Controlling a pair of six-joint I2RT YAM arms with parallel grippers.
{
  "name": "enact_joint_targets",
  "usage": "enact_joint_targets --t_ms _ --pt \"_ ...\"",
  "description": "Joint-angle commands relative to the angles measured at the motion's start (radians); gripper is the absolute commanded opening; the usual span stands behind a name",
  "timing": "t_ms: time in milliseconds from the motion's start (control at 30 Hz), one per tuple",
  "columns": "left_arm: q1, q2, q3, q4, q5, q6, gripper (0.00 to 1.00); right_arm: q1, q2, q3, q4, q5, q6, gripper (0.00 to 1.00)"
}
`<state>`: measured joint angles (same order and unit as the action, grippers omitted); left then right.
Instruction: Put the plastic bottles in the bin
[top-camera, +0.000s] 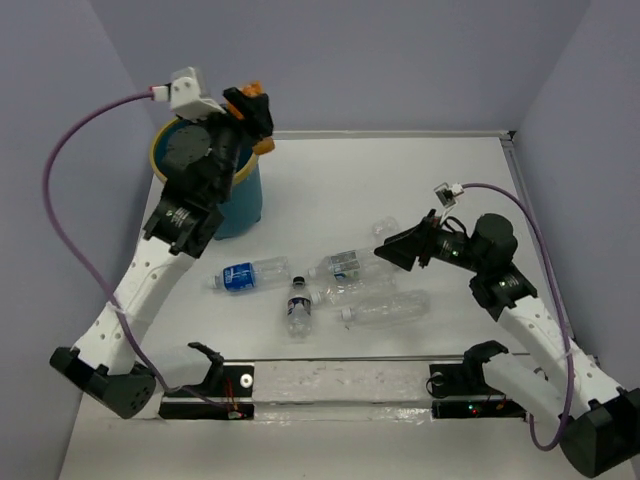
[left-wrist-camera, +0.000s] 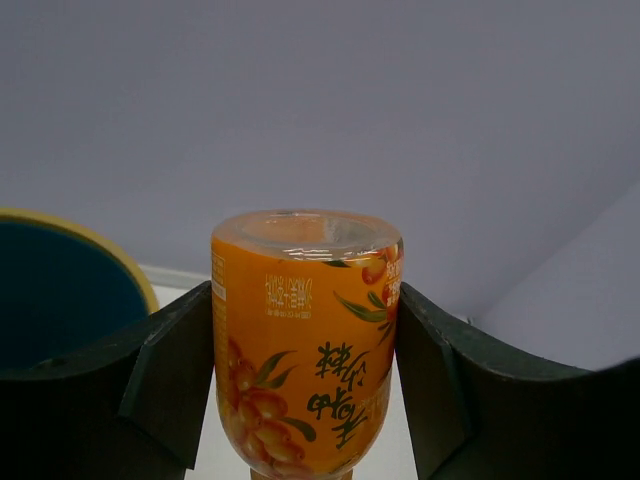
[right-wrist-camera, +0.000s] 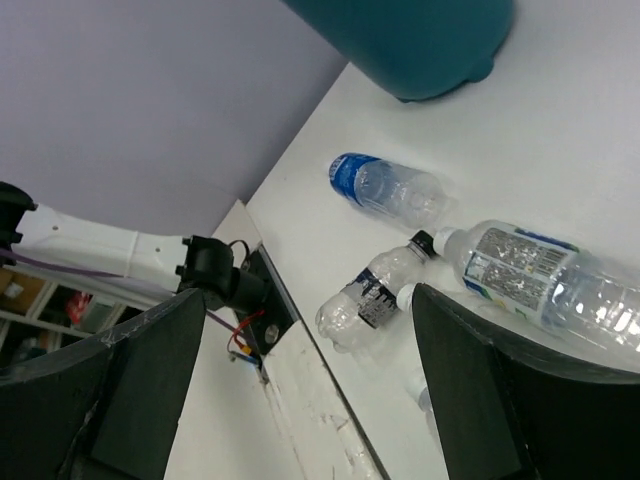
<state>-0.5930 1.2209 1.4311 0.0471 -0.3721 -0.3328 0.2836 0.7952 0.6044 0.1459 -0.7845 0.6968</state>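
My left gripper (top-camera: 250, 115) is shut on an orange bottle (left-wrist-camera: 305, 340) with a fruit label and holds it upside down, high beside the far right rim of the teal bin (top-camera: 240, 205). The bin's yellow rim (left-wrist-camera: 100, 245) shows at the left of the left wrist view. Several clear bottles lie on the table: one with a blue label (top-camera: 248, 275), one with a dark cap (top-camera: 298, 305), one with a white-green label (top-camera: 345, 268) and two plain ones (top-camera: 385, 307). My right gripper (top-camera: 395, 250) is open and empty, hovering above the right end of this cluster.
Another clear bottle (top-camera: 385, 232) lies just behind the right gripper. In the right wrist view the bin's base (right-wrist-camera: 420, 40), the blue-label bottle (right-wrist-camera: 390, 190) and the dark-cap bottle (right-wrist-camera: 375, 290) show. A rail (top-camera: 340, 385) runs along the near edge.
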Motion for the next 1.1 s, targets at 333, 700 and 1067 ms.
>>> enact_joint_targets --t_ms 333,700,1067 --pt "0.541 0.139 0.062 -0.043 0.16 -0.023 0.63 0.586 0.524 0.504 -0.288 0.307 -0.463 0.88" --pt "0.581 0.023 0.012 -0.046 0.268 -0.054 0.99 0.769 0.946 0.909 -0.434 0.499 -0.897 0.96" --pt "0.581 -0.543 -0.337 -0.212 0.495 -0.071 0.99 0.824 1.265 1.212 -0.572 0.605 -1.119 0.98"
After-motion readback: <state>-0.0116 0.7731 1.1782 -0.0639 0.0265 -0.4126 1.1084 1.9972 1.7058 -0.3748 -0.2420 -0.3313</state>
